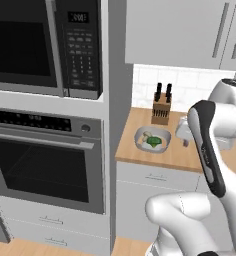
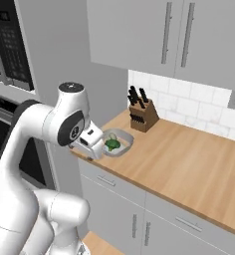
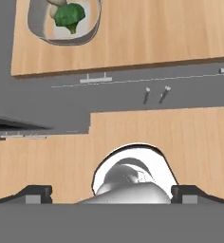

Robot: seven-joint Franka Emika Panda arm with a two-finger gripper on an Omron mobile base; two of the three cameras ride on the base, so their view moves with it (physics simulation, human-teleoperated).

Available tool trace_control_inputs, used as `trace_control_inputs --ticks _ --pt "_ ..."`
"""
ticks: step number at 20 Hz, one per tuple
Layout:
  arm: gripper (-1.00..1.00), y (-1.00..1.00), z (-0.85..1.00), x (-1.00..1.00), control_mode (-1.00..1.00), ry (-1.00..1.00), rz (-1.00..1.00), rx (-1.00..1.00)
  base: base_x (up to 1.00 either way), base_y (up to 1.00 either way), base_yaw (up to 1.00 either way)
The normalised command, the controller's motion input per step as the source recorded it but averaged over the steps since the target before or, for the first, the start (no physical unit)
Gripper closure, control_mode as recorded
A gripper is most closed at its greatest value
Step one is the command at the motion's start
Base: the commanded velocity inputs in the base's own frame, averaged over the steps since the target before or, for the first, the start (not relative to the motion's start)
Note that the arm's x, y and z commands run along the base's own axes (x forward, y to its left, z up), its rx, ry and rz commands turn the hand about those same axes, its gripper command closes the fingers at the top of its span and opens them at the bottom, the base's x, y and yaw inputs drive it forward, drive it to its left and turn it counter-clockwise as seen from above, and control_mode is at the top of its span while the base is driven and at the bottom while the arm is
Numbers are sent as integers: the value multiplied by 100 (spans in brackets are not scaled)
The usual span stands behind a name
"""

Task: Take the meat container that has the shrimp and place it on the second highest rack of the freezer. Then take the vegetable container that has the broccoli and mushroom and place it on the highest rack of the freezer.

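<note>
Counter [image 1: 140,150] w/ the veg container [image 1: 152,139] sits right of the oven stack [image 1: 45,165], bowl near the counter's left end, just in front of the knife block [image 1: 161,107]. Broccoli [image 1: 153,141] and mushroom [image 1: 147,135] both inside it. Gripper [image 3: 112,194] hangs over the near counter edge, pointing down, fingers spread wide w/ nothing between them. Bowl is beyond it, further in on the counter, not under the fingers yet. IMO next step = reach in over the bowl, come down on the rim, not the middle, and keep it level or the veg rolls out. No shrimp bowl anywhere I can see, prob done already.
</note>
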Motion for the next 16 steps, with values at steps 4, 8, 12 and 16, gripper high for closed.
trace_control_inputs --ticks 4,8,12,16 --pt "-100 -64 -10 52 -100 3 -23 13 0 0 0" --pt "-100 -26 -28 51 -100 -1 -23 1 0 0 0" --pt "-100 0 -60 88 -100 -2 -38 6 0 0 0" --pt "-100 10 -28 62 -100 -3 -36 20 0 0 0"
